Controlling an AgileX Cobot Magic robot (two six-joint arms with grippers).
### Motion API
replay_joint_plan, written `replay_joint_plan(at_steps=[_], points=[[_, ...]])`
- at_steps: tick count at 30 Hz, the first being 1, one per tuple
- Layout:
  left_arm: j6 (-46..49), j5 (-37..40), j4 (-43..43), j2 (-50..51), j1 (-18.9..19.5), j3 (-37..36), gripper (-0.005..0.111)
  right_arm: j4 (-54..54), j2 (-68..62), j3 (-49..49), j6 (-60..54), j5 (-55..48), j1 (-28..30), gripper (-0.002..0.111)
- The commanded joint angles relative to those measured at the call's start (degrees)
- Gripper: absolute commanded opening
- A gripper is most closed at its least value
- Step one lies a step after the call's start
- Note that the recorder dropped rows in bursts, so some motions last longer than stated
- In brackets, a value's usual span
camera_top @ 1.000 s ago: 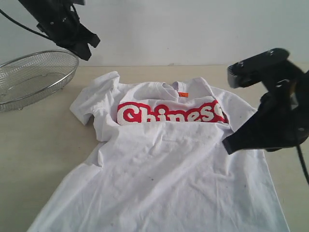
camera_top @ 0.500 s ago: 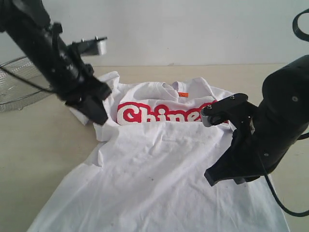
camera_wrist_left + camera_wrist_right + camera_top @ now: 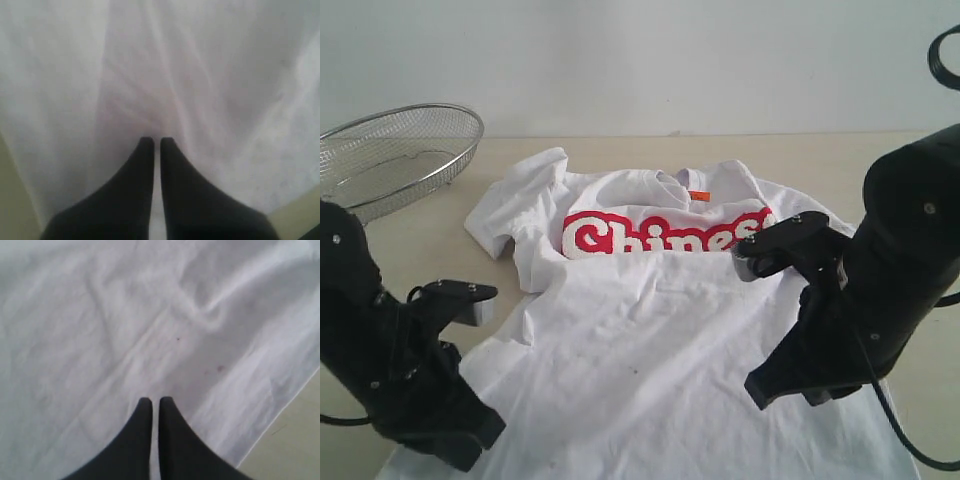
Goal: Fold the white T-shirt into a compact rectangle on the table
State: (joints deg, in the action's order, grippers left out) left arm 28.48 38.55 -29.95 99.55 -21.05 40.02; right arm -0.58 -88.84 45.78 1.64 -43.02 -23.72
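My left gripper has dropped from beside the wire-mesh basket to the lower left edge of the white T-shirt, which lies rumpled on the matte beige table. Its tapered black jaws are pressed together over soft creased cotton, as are my right gripper's.

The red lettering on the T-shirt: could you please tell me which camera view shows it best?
The exterior view: the red lettering runs plainly across the chest of the T-shirt. Both wrist views show only plain white cloth, no lettering.

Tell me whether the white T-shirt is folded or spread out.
Mostly spread: the white T-shirt lies wide across the table; one plain layer overlaps the lettering.
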Motion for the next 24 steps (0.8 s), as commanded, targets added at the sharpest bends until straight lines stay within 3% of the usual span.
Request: replay_joint_plan(at_steps=[1,6,13,24], points=[[-0.6,-1.7,-3.1,-0.9,-0.3,-4.6,0.005,-1.6,0.1,-2.4,-1.1,0.3,-0.9,0.0],[0.0,-1.5,-5.8,-1.0,-0.3,-8.9,0.005,-2.4,0.1,-5.2,-1.1,0.3,-0.9,0.0],[13.6,0.1,-23.5,-5.0,-0.3,-15.8,0.005,-3.7,0.1,-8.6,-1.1,1.4,-0.9,0.0],[15.1,3.3,-26.4,-10.5,-0.3,-17.5,0.005,-4.6,0.1,-9.8,-1.1,0.2,-0.9,0.0]])
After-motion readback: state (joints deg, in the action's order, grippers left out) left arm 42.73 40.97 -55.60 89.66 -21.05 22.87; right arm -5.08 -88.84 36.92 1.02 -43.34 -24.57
